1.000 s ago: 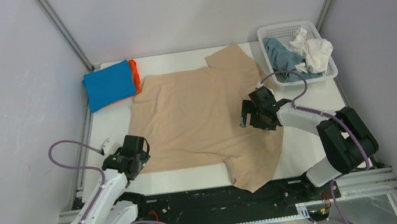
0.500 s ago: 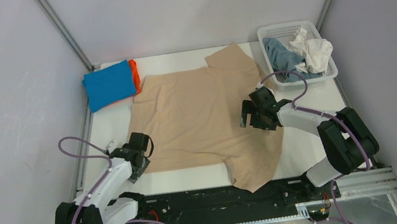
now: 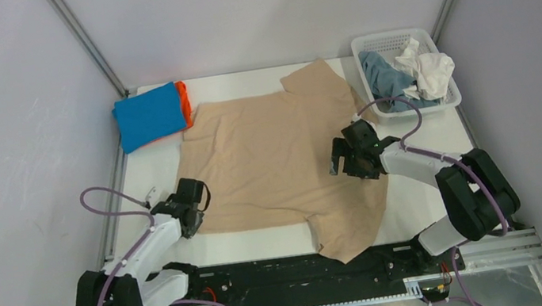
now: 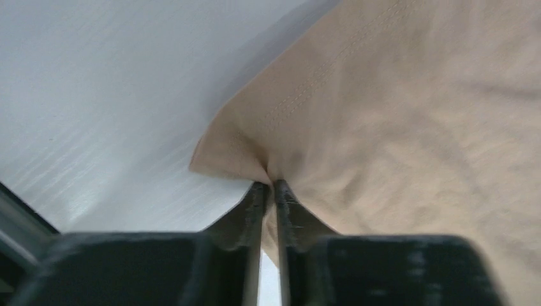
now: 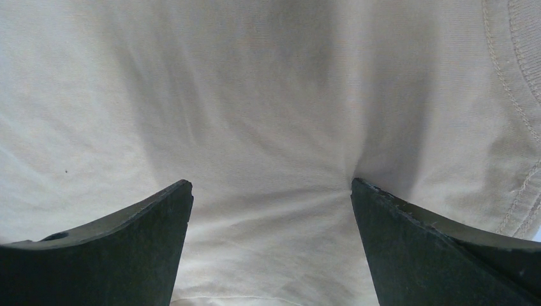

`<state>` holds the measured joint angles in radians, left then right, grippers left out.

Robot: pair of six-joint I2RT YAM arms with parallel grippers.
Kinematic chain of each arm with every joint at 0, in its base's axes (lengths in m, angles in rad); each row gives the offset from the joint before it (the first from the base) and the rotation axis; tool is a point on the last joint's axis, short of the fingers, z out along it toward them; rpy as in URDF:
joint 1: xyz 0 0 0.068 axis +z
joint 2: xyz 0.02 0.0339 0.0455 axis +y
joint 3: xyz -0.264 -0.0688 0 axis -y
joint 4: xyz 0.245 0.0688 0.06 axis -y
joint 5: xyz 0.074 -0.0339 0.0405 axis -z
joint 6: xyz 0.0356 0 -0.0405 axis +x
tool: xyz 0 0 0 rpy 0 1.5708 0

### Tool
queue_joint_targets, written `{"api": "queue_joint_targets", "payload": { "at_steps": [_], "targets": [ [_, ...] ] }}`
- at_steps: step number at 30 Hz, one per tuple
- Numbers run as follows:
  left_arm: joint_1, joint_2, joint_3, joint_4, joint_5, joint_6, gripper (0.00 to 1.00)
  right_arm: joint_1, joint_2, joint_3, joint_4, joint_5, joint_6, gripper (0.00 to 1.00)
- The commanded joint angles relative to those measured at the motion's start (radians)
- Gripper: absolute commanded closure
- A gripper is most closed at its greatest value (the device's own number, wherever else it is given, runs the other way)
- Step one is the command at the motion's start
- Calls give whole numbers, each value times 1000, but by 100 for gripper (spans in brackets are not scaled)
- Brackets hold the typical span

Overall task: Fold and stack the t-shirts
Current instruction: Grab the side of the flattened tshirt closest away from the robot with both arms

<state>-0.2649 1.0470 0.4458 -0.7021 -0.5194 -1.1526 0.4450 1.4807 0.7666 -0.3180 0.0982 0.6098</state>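
Left gripper (image 4: 269, 186): clamped on the hem corner of the beige tee (image 3: 269, 161).
Right gripper (image 5: 271, 191): spread wide, tips pressing the cloth beside the collar.
Beige tee: lies flat under both grippers.
Handling: soft, light, limp; likely sags, so pinch corners or hems.
Count: five tees. One is the beige tee. The blue tee (image 3: 149, 116) lies over the orange tee (image 3: 184, 103), ahead of the left gripper. The white tee (image 3: 426, 71) and grey-blue tee (image 3: 383, 73) sit in the basket (image 3: 396, 38), beyond the right gripper.

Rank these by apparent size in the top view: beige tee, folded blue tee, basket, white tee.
1. beige tee, spread flat, by far the largest
2. basket
3. blue tee, folded, somewhat smaller than the basket
4. white tee, crumpled, smallest
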Motion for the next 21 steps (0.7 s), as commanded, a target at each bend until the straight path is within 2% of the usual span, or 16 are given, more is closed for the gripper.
{"api": "queue_joint_targets", "payload": {
  "at_steps": [1, 3, 7, 10, 13, 17, 21],
  "targets": [
    [6, 42, -7, 46, 42, -30, 96, -10, -30, -21, -67, 51, -8, 1],
    [6, 29, -11, 47, 42, -24, 99, -5, -49, -21, -70, 55, -16, 1],
    [6, -55, -31, 46, 32, 8, 100, 58, -159, -20, -95, 118, -46, 1],
    [7, -152, -40, 47, 19, 33, 100, 172, -253, -21, -203, 193, -31, 1],
    [7, -223, -50, 47, 11, 49, 100, 286, -339, -26, -404, 245, 29, 3],
    [7, -304, -75, 48, 11, 54, 100, 525, -379, -46, -628, 242, 215, 9],
    [7, -371, -88, 47, 12, 66, 100, 873, -388, -64, -671, 153, 322, 18]
  ]
}}
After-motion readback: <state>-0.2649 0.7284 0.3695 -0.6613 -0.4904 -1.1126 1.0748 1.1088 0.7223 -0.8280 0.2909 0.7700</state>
